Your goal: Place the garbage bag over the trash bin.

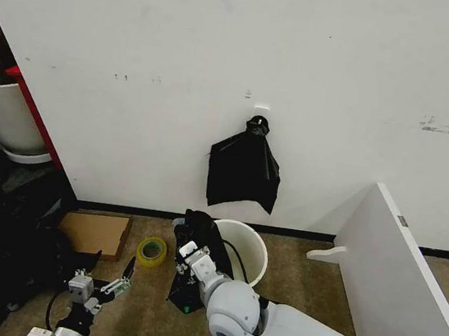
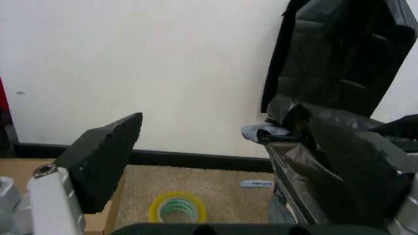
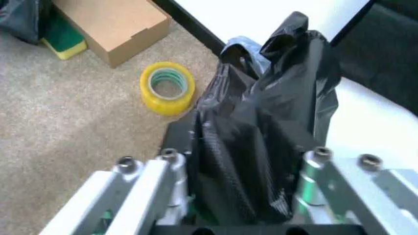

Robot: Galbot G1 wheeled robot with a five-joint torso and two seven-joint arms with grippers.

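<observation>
Garbage bag thin crinkled glossy plastic; trash bin smooth white plastic; carpet rough

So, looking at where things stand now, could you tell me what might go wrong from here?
1. The right gripper pinches the garbage bag as a closed bunch beside the trash bin; unopened, it may drape over the rim rather than line it.
2. The left gripper sits open and apart, so one-handed spreading could tip the bin.
3. The tape roll lies nearby and could snag trailing plastic.
</observation>
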